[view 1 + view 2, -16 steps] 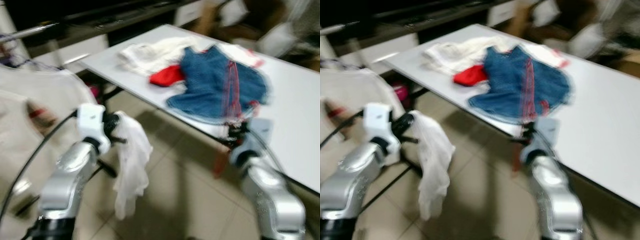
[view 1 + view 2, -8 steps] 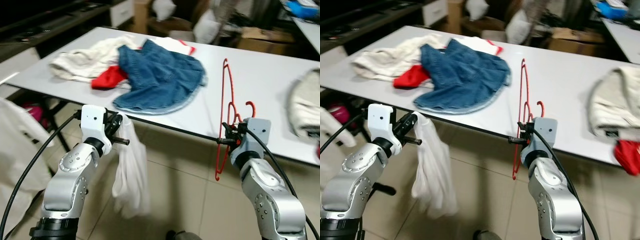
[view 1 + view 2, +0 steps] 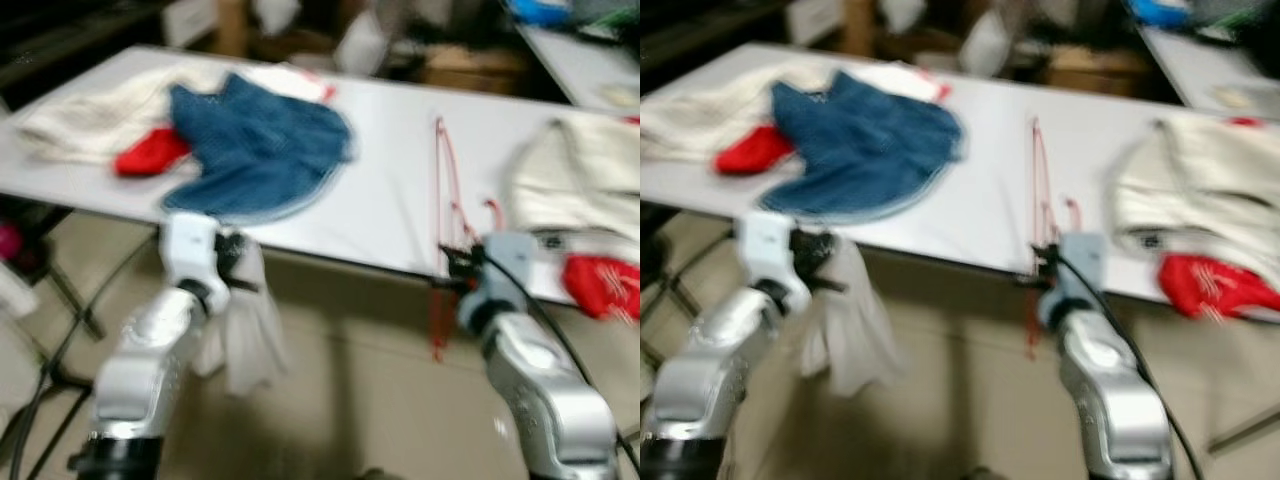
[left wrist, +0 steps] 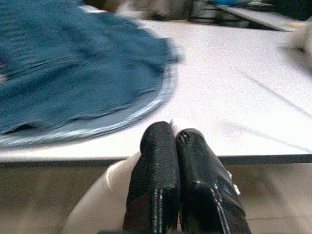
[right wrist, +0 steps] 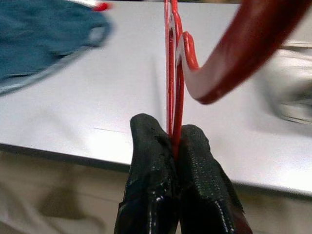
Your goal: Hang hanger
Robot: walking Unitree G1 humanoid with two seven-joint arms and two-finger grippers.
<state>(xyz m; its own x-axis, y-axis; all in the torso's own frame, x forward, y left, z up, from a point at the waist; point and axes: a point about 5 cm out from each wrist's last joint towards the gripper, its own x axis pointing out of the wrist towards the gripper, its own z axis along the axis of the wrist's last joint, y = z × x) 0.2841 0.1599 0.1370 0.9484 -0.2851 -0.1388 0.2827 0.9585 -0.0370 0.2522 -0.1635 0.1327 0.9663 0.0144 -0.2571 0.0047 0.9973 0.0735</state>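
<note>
No writing can be read anywhere; the head views are blurred. Both silver arms are raised in front of the white table (image 3: pixel 400 190), forearms angled up and inward. The right gripper (image 5: pixel 175 141) is clenched on one red hanger (image 3: pixel 445 200), which stands upright at the table's near edge, its hook curling just above the fingers. The left gripper (image 4: pixel 176 139) is pinched tight on one white cloth (image 3: pixel 245 335) that hangs limp below the table edge on the left. On the table lie one blue denim garment (image 3: pixel 255 145) with a red piece (image 3: pixel 150 152) and a cream one (image 3: pixel 80 120) beside it on the left, and, far right, a cream garment (image 3: pixel 570 175) with a red item (image 3: pixel 605 285) near it.
</note>
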